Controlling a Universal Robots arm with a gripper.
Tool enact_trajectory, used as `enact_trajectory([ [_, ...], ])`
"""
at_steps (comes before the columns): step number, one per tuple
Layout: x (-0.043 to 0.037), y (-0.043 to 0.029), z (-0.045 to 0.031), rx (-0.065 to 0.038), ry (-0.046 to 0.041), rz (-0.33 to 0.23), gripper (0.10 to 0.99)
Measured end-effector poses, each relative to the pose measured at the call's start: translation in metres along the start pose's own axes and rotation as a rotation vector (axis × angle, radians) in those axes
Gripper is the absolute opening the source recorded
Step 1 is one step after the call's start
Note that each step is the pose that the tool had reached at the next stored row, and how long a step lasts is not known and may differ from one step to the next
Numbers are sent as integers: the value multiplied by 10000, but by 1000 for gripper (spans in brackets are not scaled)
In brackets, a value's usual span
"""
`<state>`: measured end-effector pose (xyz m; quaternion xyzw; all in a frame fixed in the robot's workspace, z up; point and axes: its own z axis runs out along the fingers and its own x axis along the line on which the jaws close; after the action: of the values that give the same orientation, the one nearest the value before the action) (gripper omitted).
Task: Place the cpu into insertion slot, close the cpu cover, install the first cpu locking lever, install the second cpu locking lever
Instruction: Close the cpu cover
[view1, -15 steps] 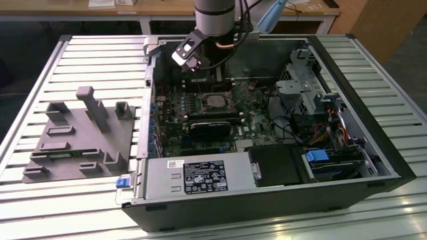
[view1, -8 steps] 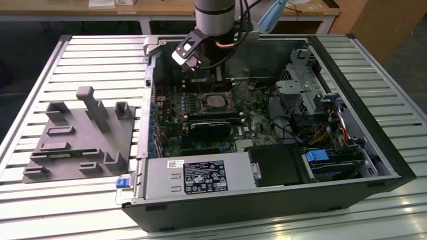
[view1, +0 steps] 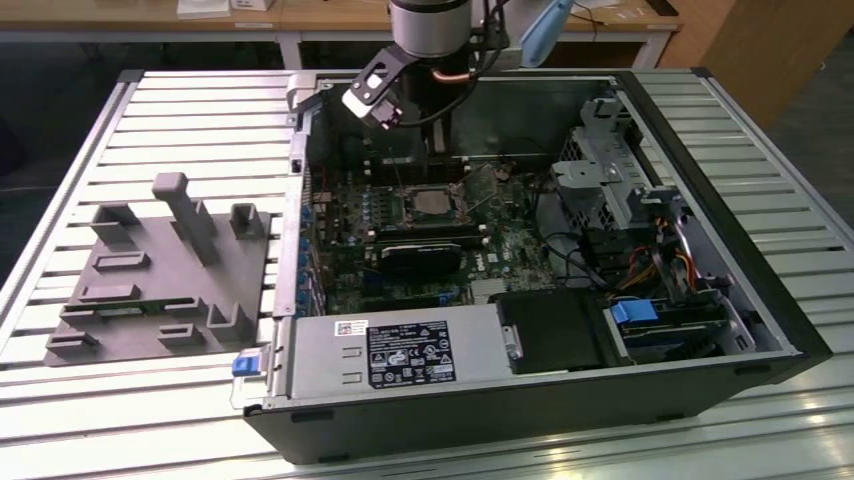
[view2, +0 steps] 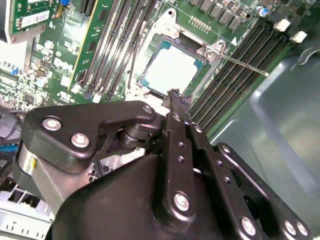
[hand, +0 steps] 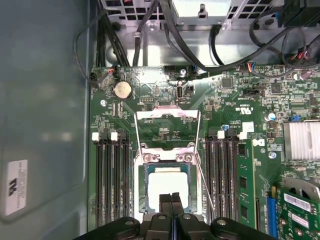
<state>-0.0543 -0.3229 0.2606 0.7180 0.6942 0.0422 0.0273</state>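
The cpu (hand: 168, 186) lies flat in the insertion slot (hand: 141, 200), its pale metal top facing up; it also shows in the second wrist view (view2: 172, 70) and the exterior view (view1: 430, 201). The cpu cover (hand: 167, 114) stands swung open past the slot's far edge, with the board visible through its window. A thin locking lever (hand: 205, 190) sticks out unlatched beside the slot, seen too as a lever (view2: 242, 63) in the second wrist view. My gripper (hand: 171, 198) hovers over the cpu's near edge, fingers shut together with nothing between them; its gripper tips (view2: 174, 95) point at the slot.
Long black memory slots (hand: 112, 185) flank the socket on both sides. A black heatsink block (view1: 416, 262), the power supply (view1: 400, 355) and a drive cage (view1: 601, 160) fill the open case. A grey fixture (view1: 160, 270) sits on the slatted table at the exterior view's left.
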Motion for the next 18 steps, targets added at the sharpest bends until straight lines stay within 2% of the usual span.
enact_trajectory([
  [4, 0, 7, -11, -1, 1, -2, 106],
  [7, 2, 65, -5, -1, 0, 0, 106],
  [14, 10, 286, 16, 0, -1, 0, 106],
  [18, 15, 448, 33, 3, 0, 0, 106],
])
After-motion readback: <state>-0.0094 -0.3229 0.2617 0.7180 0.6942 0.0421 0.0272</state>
